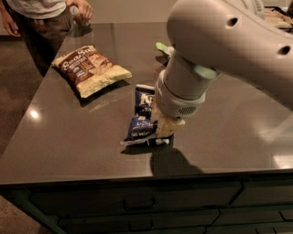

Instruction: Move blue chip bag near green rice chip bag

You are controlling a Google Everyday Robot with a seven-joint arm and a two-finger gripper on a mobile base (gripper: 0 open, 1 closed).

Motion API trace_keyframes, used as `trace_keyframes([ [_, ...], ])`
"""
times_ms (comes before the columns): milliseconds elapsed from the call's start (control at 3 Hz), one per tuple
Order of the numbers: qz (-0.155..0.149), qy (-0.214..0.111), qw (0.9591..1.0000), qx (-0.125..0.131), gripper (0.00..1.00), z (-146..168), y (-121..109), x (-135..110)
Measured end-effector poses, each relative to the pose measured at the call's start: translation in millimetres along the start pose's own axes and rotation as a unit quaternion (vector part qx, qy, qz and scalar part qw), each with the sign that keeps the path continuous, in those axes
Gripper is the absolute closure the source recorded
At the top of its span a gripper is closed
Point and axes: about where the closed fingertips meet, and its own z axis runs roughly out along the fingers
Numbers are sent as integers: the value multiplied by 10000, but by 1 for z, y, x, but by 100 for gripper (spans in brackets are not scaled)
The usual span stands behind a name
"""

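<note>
The blue chip bag (142,118), dark blue with white lettering, lies near the middle of the dark countertop (59,137), buckled in the middle. My gripper (165,126) is down at the bag's right edge and is shut on it; the cream fingers (170,124) press into its side. My big grey arm covers most of the area behind. Only a small light green corner of the green rice chip bag (162,46) shows past the arm, farther back on the counter.
A larger brown-and-tan chip bag (89,68) lies at the back left. A person (41,18) stands at the far left corner holding a bottle (74,10). The counter's front edge (137,176) runs just below the blue bag.
</note>
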Motion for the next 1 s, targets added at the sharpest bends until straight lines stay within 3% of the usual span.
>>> trace_keyframes([
  [333,543,73,9980,313,100,-9,-30,23],
  [667,1067,183,9917,691,100,-18,-62,47],
  [1000,1599,301,9810,1053,100,-26,-91,74],
])
